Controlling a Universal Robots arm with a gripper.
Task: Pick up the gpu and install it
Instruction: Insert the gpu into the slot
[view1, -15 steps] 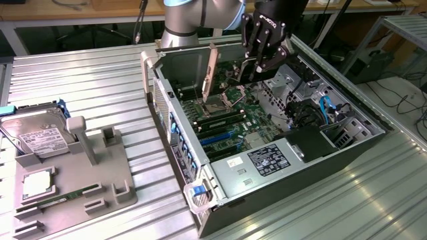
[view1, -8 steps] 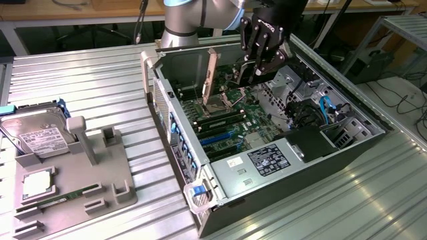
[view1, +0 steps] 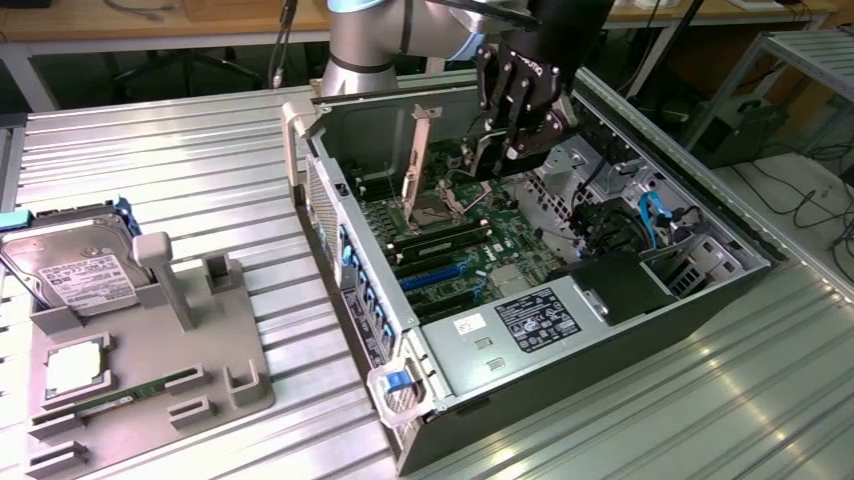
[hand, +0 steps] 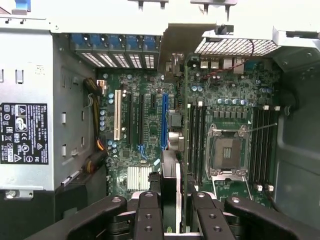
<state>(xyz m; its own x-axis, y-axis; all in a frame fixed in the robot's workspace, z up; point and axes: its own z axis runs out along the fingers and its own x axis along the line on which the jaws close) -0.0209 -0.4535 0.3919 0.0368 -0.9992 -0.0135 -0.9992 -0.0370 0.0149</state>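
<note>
Fingers (hand: 172, 210) clamped on the gpu (hand: 172, 150), upright inside the open computer case (view1: 441, 375); motherboard (hand: 230, 100) beneath

An open computer case (view1: 534, 300) lies on its side on the counter (view1: 174, 150), with a parts tray (view1: 147, 380) well apart from it toward the exterior view's left. On that tray, a hard drive (view1: 74, 270) leans at the far end and a memory stick (view1: 127, 393) lies near the front. Above the case's far end, the claw (view1: 514, 135) hangs with the gpu (hand: 175, 165) standing on edge between its fingers (hand: 148, 215), over the motherboard (hand: 150, 125), between the expansion slots (hand: 142, 120) and the processor socket (hand: 226, 152).
</note>
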